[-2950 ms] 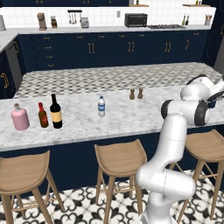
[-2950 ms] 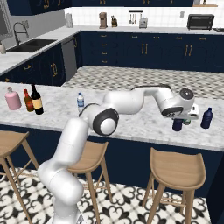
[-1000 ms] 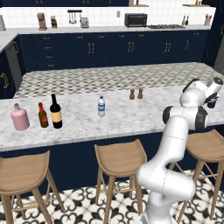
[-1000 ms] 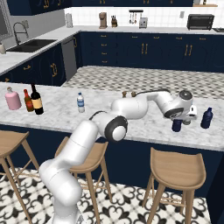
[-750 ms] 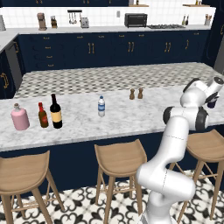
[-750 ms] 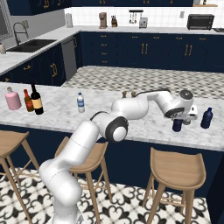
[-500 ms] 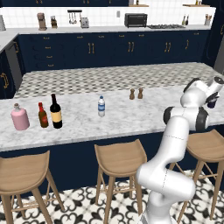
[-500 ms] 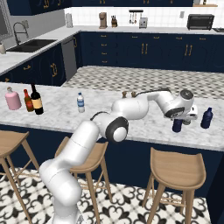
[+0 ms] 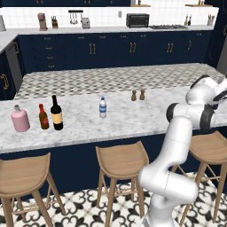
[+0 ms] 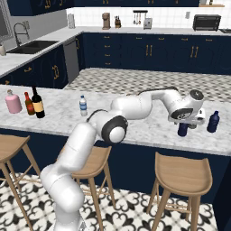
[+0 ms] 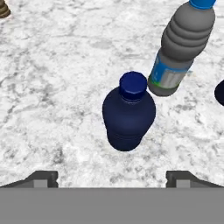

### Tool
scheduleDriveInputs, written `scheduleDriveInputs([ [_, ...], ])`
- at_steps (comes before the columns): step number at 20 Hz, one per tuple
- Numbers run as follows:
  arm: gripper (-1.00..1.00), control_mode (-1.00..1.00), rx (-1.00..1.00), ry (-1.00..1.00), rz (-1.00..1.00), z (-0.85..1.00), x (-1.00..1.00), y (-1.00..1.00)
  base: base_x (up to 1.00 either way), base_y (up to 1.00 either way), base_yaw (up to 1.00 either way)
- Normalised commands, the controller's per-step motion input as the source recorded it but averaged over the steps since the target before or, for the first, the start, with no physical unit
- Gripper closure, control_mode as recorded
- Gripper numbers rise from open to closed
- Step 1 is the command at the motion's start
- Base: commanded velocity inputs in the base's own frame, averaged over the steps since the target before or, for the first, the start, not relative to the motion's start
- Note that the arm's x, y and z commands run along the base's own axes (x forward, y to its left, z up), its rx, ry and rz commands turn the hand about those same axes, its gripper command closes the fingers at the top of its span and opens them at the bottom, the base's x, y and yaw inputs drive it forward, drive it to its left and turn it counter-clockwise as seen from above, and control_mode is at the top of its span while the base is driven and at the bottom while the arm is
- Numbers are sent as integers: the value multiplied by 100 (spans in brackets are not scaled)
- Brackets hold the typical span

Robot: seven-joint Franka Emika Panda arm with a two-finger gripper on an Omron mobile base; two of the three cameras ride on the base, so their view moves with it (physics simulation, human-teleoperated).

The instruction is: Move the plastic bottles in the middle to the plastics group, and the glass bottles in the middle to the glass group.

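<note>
Our gripper (image 11: 112,177) hovers with jaws spread wide above the navy bottle (image 11: 128,113), standing free beside the blue-capped grey bottle (image 11: 181,46). Lifting carelessly, we might tip either over.

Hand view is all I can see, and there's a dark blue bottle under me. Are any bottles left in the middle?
Observer: Yes, a clear bottle with a blue cap stands alone in the middle of the counter.
Operator: Where's the big wine bottle?
Observer: The wine bottle stands at the far end, beside a small brown bottle and a pink jug.
Operator: Where's my end effector?
Observer: The end effector hangs close over the dark blue bottle.
</note>
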Motion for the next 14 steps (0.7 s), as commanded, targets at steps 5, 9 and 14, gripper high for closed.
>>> scheduleDriveInputs([
  [5, -100, -100, -2, -3, 0, 43, -66, 50, 0, 0, 0],
  [9, -100, -100, -2, -18, 0, 52, -24, 99, 0, 0, 0],
  [14, -100, -100, -1, -16, 0, 24, -24, 100, 0, 0, 0],
])
